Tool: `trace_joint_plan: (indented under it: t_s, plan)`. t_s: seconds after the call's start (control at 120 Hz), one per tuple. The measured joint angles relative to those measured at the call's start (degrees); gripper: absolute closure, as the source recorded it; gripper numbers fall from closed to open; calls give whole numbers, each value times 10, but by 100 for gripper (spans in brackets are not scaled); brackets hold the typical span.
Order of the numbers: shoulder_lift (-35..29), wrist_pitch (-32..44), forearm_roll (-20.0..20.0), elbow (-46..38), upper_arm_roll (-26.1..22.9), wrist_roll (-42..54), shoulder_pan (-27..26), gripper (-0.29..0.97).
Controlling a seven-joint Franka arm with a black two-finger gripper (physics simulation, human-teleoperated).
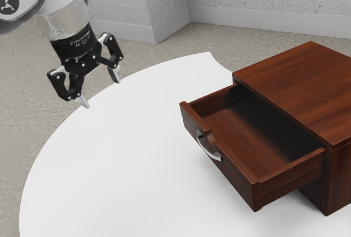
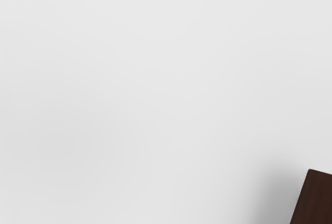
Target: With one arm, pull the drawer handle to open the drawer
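Exterior view: pincer spread apart over the table edge, wide white top between it and the open drawer.

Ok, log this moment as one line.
drawer: open, empty | handle: untouched | gripper: open, holding nothing, clear of handle, over table

The cabinet and its drawer are dark reddish wood with a smooth, softly glossy finish, and the handle looks like polished silvery metal. The counter is smooth matt white; the pincer is matt black.
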Motion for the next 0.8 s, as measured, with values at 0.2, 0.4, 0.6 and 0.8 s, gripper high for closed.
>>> trace_joint_plan:
  t_s: [0.2,0.4,0.6,0.8]
  plan:
    - [1,-42,8,-31,0,-9,17,3]
    - [0,-45,-29,-37,15,-11,27,1]
    - [4,-38,-45,-52,7,-6,26,0]
    - [17,-23,-48,-52,-6,-3,22,0]
